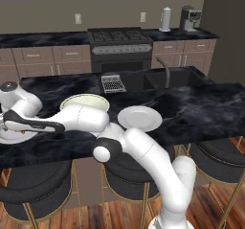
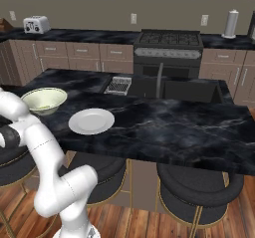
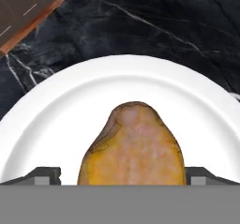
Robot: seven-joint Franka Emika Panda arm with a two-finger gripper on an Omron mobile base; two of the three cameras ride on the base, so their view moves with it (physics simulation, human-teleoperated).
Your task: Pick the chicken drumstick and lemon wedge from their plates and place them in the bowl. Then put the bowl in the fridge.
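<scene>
On white plate (image 3: 47, 120), golden-brown drumstick (image 3: 132, 145)

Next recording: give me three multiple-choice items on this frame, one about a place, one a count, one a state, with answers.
1. The chicken drumstick lies on: A a white plate; B the stove; C a stool.
2. Bowls on the island counter: A three; B one; C none.
3. The claw is: A shut on a cup; B shut, nothing in it; C open.

Answers: 1 A, the hand view shows it resting on the plate. 2 B, a single pale bowl beside the plate. 3 C, its fingertips stand apart either side of the drumstick.
</scene>
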